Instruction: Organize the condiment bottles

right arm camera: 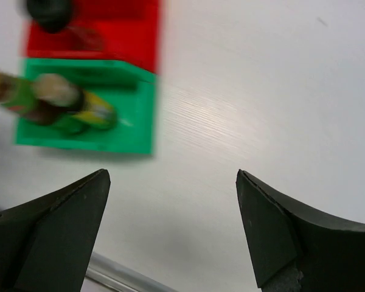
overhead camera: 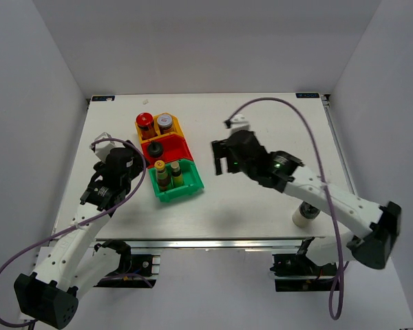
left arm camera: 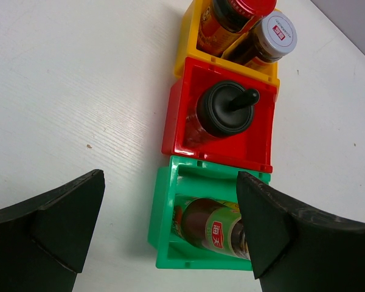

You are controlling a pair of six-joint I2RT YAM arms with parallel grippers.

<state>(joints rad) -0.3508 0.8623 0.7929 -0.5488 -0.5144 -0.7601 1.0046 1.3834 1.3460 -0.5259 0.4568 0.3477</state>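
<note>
Three bins stand in a row. The yellow bin (overhead camera: 179, 128) holds a red-capped jar (overhead camera: 145, 119) and a silver-capped jar (overhead camera: 165, 122). The red bin (overhead camera: 177, 148) holds one black-lidded jar (overhead camera: 155, 148). The green bin (overhead camera: 189, 185) holds two slim bottles, one yellow-capped and one beige-capped. My left gripper (overhead camera: 136, 162) is open and empty, just left of the bins; its wrist view shows the black-lidded jar (left arm camera: 228, 109) and a bottle (left arm camera: 213, 228). My right gripper (overhead camera: 218, 157) is open and empty, right of the bins, over bare table (right arm camera: 172, 176). The second black-lidded jar is in sight near the table's front edge, on the right.
The second black-lidded jar, with a white body, stands near the table's front edge, partly hidden under the right arm. White walls enclose the table on three sides. The right wrist view shows the green bin (right arm camera: 134, 121) blurred, and the table's front rail (right arm camera: 115, 274).
</note>
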